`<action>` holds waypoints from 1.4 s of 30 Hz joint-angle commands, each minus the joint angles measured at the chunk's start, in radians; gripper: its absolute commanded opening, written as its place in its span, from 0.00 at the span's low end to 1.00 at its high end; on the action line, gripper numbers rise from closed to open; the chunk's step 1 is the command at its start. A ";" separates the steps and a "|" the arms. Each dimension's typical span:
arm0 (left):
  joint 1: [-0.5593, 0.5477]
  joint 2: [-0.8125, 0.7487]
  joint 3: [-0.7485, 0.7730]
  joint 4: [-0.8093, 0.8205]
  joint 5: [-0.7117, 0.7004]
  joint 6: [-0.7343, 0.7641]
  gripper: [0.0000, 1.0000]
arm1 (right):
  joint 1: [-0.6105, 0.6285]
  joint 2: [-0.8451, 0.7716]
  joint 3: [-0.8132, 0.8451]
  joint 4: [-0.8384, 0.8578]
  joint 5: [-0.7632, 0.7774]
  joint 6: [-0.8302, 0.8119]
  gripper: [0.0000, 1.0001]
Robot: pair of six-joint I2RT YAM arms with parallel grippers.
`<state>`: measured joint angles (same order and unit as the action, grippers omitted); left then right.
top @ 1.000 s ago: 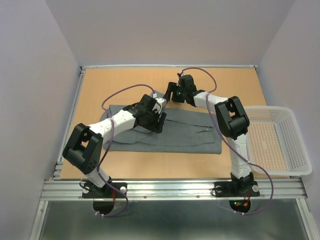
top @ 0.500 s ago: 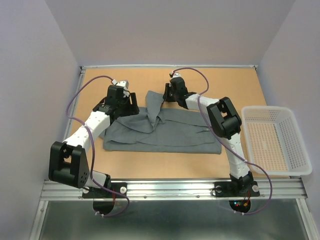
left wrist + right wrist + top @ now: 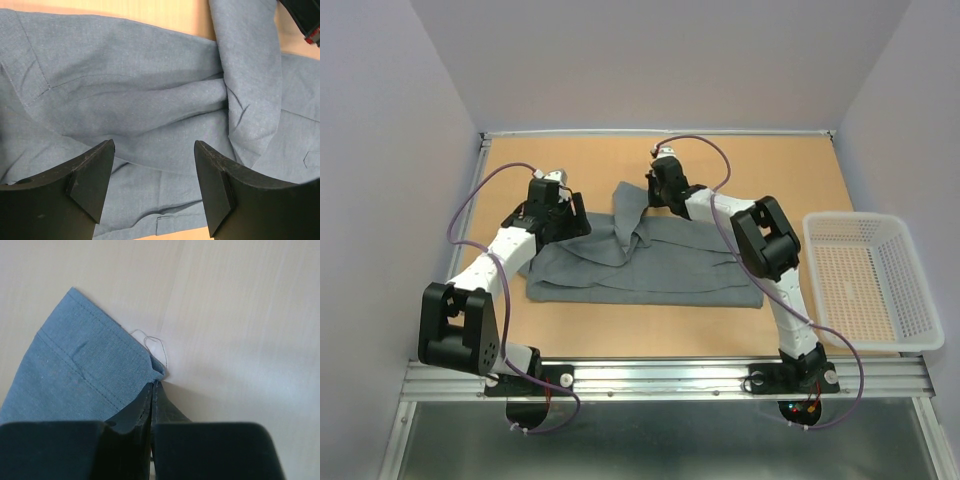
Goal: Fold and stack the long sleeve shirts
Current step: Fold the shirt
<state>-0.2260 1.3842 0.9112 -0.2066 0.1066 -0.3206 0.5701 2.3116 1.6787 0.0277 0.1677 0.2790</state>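
The right gripper (image 3: 152, 389) pinches the shirt (image 3: 80, 375) cuff in closed jaws, cloth lying to their left; the left gripper (image 3: 155, 170) hovers open.

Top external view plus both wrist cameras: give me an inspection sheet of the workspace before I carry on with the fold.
Surface: tan wood tabletop, with the cloth lying across its middle.
Job's things: one grey shirt, partly folded into a long band; one stitched corner is raised at its far edge. No second shirt seen.
Clutter: white mesh basket at the table's right edge.
Grippers: right gripper shut on the shirt's raised corner; left gripper open over the shirt, holding nothing.
Cables: purple cables loop along both arms; none seen caught in the cloth.
Surroundings: plain pale walls on three sides, metal rail at the near edge.
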 commanded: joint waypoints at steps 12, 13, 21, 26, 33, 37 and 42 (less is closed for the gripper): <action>0.068 0.006 -0.031 0.101 -0.034 -0.054 0.76 | 0.019 -0.435 -0.172 -0.218 -0.019 0.048 0.01; 0.073 0.019 -0.025 0.104 -0.036 -0.057 0.76 | 0.023 -0.502 -0.200 -0.239 -0.040 0.058 0.01; 0.100 0.110 0.037 0.156 -0.033 -0.100 0.75 | 0.129 -0.793 -0.451 -0.429 -0.246 0.086 0.01; 0.105 0.168 0.067 0.177 -0.033 -0.121 0.75 | 0.169 -0.989 -0.675 -0.544 -0.335 0.158 0.00; 0.125 0.239 0.106 0.200 -0.025 -0.144 0.75 | 0.169 -1.207 -0.846 -0.686 -0.248 0.272 0.53; 0.132 0.292 0.146 0.202 -0.024 -0.140 0.75 | 0.162 -1.151 -0.762 -0.701 -0.108 0.256 0.77; 0.152 0.361 0.176 0.200 -0.025 -0.140 0.75 | -0.008 -1.027 -0.712 -0.695 0.035 0.273 0.74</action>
<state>-0.0895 1.7184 1.0412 -0.0280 0.0792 -0.4545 0.6834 1.2163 0.8974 -0.6712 0.0441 0.5255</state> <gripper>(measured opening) 0.753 0.780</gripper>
